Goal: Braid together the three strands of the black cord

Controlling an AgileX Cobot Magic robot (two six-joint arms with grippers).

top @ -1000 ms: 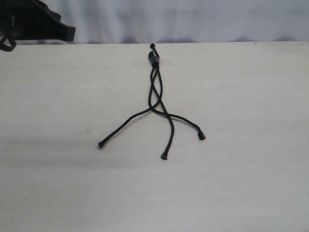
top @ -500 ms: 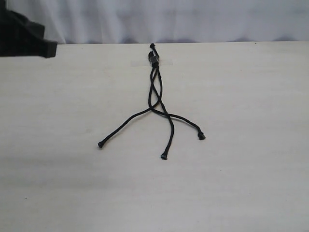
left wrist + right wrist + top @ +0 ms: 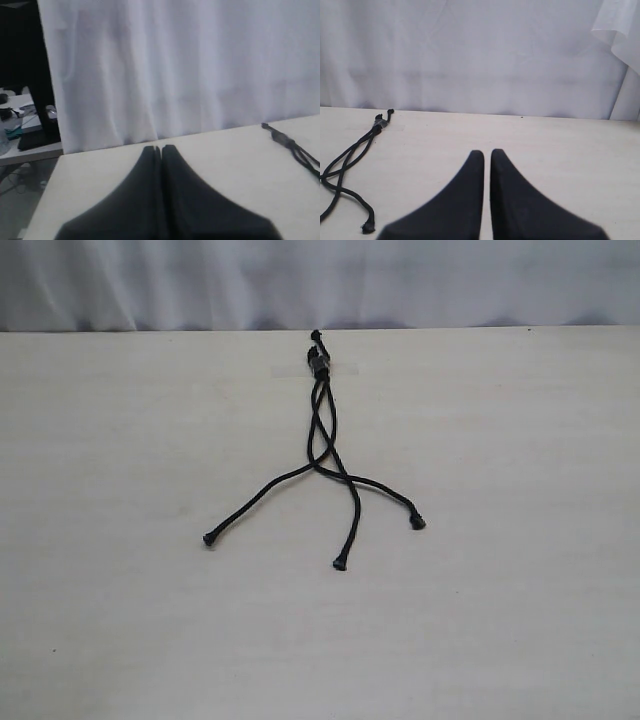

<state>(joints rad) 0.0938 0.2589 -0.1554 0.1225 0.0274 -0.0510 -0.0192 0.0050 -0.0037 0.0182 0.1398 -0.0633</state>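
The black cord (image 3: 320, 362) lies on the pale table (image 3: 500, 590) with its knotted head at the far edge. Its three strands cross a few times below the head, then fan out toward me. Their tips rest at the left (image 3: 209, 538), the middle (image 3: 339, 564) and the right (image 3: 417, 523). Neither gripper appears in the exterior view. My left gripper (image 3: 161, 148) is shut and empty, hovering over the table with the cord head (image 3: 280, 137) well off to one side. My right gripper (image 3: 487, 152) is also shut on nothing, with the cord (image 3: 350, 155) off to its side.
A white curtain (image 3: 400, 280) hangs behind the table's far edge. In the left wrist view a dark post (image 3: 42, 75) and a cluttered side surface (image 3: 20, 130) stand beyond the table's corner.
The dark arm at the top left of the exterior view has drawn back leftward and left the picture. The cord has not moved.
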